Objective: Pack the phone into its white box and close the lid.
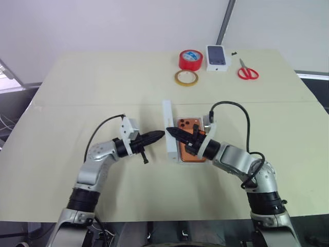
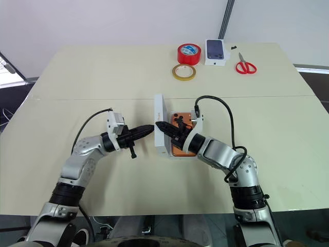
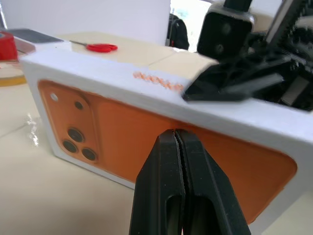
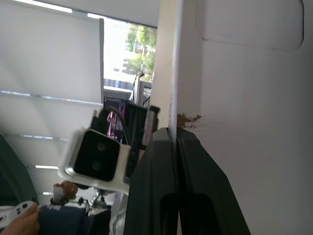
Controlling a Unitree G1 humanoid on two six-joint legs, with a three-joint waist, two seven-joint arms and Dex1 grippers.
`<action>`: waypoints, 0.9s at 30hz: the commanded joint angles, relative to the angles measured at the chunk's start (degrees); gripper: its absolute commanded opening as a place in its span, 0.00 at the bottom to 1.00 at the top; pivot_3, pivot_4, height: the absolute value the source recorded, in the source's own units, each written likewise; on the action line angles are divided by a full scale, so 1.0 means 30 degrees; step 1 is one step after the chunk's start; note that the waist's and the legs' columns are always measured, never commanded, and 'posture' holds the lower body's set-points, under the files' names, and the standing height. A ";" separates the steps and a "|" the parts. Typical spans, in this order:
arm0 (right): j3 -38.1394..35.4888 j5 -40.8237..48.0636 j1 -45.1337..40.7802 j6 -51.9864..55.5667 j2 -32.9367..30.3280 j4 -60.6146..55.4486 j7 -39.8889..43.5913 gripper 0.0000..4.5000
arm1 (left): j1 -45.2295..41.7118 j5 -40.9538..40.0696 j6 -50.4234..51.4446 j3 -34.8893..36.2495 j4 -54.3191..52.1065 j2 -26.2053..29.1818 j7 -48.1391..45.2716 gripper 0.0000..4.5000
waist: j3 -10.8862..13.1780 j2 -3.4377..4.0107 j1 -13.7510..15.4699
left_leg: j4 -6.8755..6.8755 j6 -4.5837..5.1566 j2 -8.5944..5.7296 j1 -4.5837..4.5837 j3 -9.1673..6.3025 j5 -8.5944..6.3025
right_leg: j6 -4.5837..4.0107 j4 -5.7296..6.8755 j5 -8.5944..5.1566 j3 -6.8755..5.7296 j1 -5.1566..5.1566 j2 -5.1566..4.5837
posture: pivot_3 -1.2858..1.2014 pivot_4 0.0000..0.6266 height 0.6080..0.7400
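Both claws were found clenched at the lid [image 1: 168, 129]: left gripper [image 1: 158, 136] with its tips against the lid's outer printed face, right gripper [image 1: 172, 132] pinching the lid's thin upper wall, the left grasping nothing. That lid stood on edge, upright along the left side of the white box [image 1: 201, 160]. The phone [image 1: 189, 125] lay flat inside the box, just right of the lid, lenses toward the far end. Judgement: packing of the phone was complete; lowering the lid over the box and seating it remained outstanding.
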 commanded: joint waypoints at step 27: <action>-0.1932 -1.7282 0.1789 -0.3102 -0.8664 -0.1765 1.1291 0.45 | -0.4513 0.0823 -0.1496 -0.0794 0.4660 -0.3935 0.0052 0.00 | 0.0013 -0.0018 0.0061 | -0.0005 0.0026 0.0029 0.0019 -0.0016 -0.0014 | 0.0007 -0.0035 0.0003 -0.0021 0.0041 0.0085 | 0.52 0.24 1.00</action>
